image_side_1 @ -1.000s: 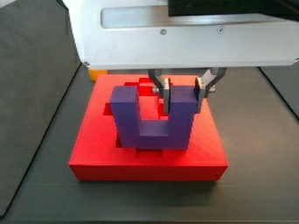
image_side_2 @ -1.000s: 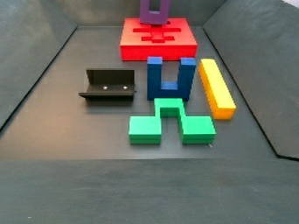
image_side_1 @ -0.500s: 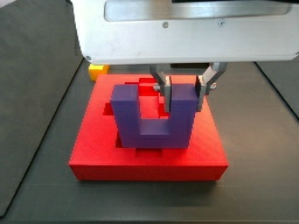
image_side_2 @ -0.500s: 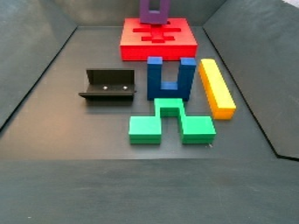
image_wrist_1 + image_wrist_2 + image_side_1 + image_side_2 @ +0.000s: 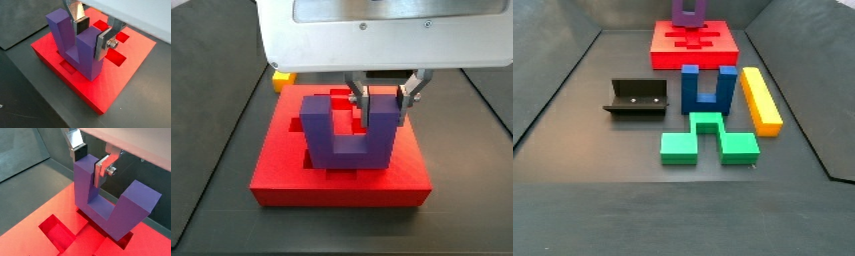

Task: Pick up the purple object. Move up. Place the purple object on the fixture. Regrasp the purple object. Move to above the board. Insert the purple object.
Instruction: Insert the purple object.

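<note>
On the near worktop in a side view: green block [image 5: 708, 143], notched, lying flat; just behind it the blue U-shaped block [image 5: 707, 88], upright; beside that the long orange bar [image 5: 760, 100]; to the other side the fixture [image 5: 636, 98], bare, nothing resting on it. At the far end: the board [image 5: 696, 44], red, with the purple object [image 5: 688, 13] standing on its recessed top, cropped by the frame edge. Change over the last second: almost none at the block; in a side view the purple object [image 5: 348, 130] sits at the same spot on the board [image 5: 341, 182], prongs up, base down among the bright red recesses, while the white housing above has shifted slightly. Judged meaning: insertion is still to come, the block not yet in line with its slot. Tool [image 5: 93, 32]: narrow, closed on one prong of the purple object [image 5: 75, 44], silver fingers [image 5: 105, 41] pressed flat against its two faces; the second prong is free. In a wrist view the same grip shows, the tool [image 5: 91, 157] clamping the nearer prong of the purple object [image 5: 110, 205] above the board [image 5: 40, 245]. Remaining, as judged: line the block up with its slot, lower it in, then release.
</note>
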{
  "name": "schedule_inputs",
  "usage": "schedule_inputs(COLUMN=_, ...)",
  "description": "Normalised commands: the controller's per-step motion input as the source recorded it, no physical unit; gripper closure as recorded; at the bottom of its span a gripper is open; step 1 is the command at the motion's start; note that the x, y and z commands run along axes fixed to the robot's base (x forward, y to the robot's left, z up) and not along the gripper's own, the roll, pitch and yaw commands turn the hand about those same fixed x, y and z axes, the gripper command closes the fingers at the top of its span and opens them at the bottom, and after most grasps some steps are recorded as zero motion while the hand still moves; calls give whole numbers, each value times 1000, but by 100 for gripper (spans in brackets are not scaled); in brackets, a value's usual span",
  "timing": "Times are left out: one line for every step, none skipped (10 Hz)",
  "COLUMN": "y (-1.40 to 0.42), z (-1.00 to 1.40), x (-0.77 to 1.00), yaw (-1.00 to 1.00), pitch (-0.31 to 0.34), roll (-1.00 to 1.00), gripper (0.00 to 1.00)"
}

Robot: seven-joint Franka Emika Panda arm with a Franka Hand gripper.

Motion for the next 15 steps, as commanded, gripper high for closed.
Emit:
schedule_inputs(y=51, z=-9, x=0, yaw=83, pitch=0, roll=-17, gripper=100)
schedule_inputs(y=83, z=-3, x=0, yaw=111, pitch=0, roll=-89, gripper=100)
schedule_inputs(y=26, z=0, x=0, yaw=129, pitch=0, roll=-133, gripper=100)
schedule_inputs(y=3, z=0, x=-26, yaw=57, pitch=0, roll=-126, gripper=100)
schedule_inputs(y=0, z=0, x=-186, yaw=0, pitch=-74, roll=-219, gripper=100)
schedule_inputs(y=0, z=0, x=-266, yaw=0, pitch=-133, roll=-189, gripper=100)
schedule_inputs(y=0, z=0, x=-286, yaw=-6, pitch=-130, roll=-166, gripper=100)
schedule_inputs(y=0, z=17, x=-283, yaw=-20, pitch=-117, roll=-174, gripper=100)
schedule_inputs(y=11, z=57, x=-203, yaw=-3, pitch=-94, roll=-197, gripper=100)
schedule_inputs(y=63, z=0, x=0, yaw=0, pitch=-4, roll=-50, gripper=100)
schedule_inputs(y=17, z=0, x=6, yaw=0, pitch=0, roll=-33, gripper=100)
schedule_inputs(y=26, z=0, x=0, yaw=80, pitch=0, roll=-7, gripper=100)
schedule_inputs(y=0, z=0, x=0, yaw=91, pitch=0, roll=4, gripper=100)
schedule_inputs(y=0, z=0, x=0, yaw=154, pitch=0, roll=50, gripper=100)
schedule_inputs(y=0, z=0, x=0, yaw=160, pitch=0, roll=47, gripper=100)
